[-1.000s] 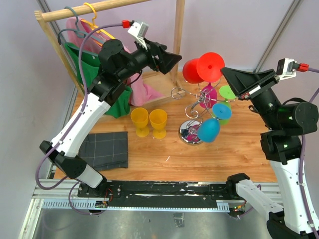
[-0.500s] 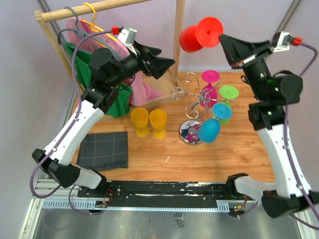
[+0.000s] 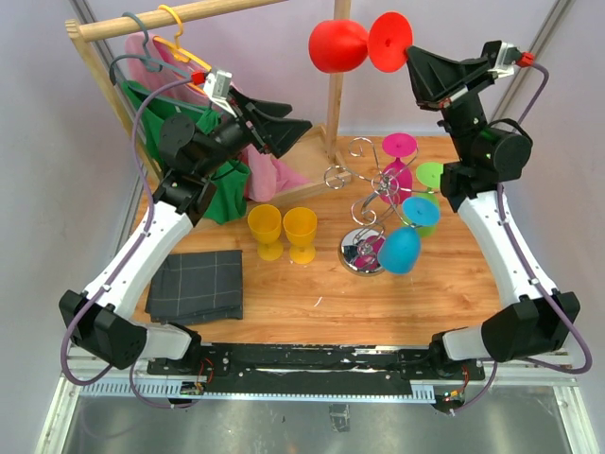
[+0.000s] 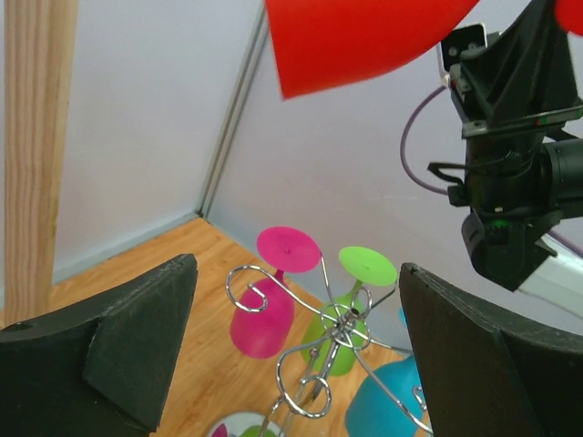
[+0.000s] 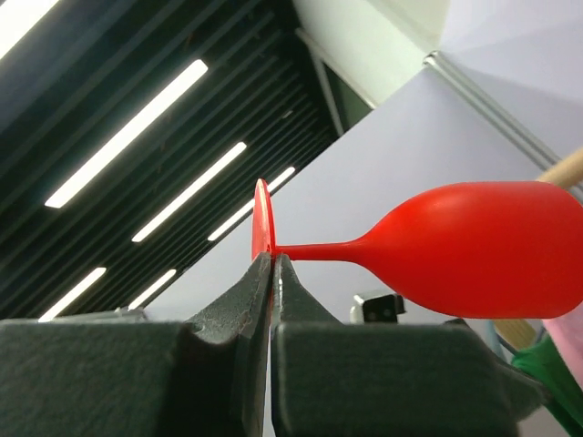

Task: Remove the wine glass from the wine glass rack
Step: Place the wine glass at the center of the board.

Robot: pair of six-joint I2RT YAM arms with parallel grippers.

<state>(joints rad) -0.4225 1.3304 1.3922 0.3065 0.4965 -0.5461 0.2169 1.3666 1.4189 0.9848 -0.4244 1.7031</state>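
Note:
My right gripper (image 3: 408, 59) is shut on the foot of a red wine glass (image 3: 337, 44) and holds it on its side, high above and behind the chrome wine glass rack (image 3: 371, 194). In the right wrist view the jaws (image 5: 273, 259) pinch the red disc foot, with the bowl (image 5: 483, 248) out to the right. The rack still carries a pink (image 3: 397, 180), a green (image 3: 430, 177) and a blue glass (image 3: 398, 250). My left gripper (image 3: 301, 126) is open and empty, left of the rack; the left wrist view looks down on the rack (image 4: 342, 319).
Two yellow cups (image 3: 284, 231) stand left of the rack. A dark folded cloth (image 3: 198, 286) lies at the front left. A wooden clothes rack (image 3: 336, 66) with hanging green and pink garments (image 3: 222, 170) stands at the back left.
My right gripper has lifted the red glass up and to the left, away from the rack. My left gripper has drawn back a little to the left.

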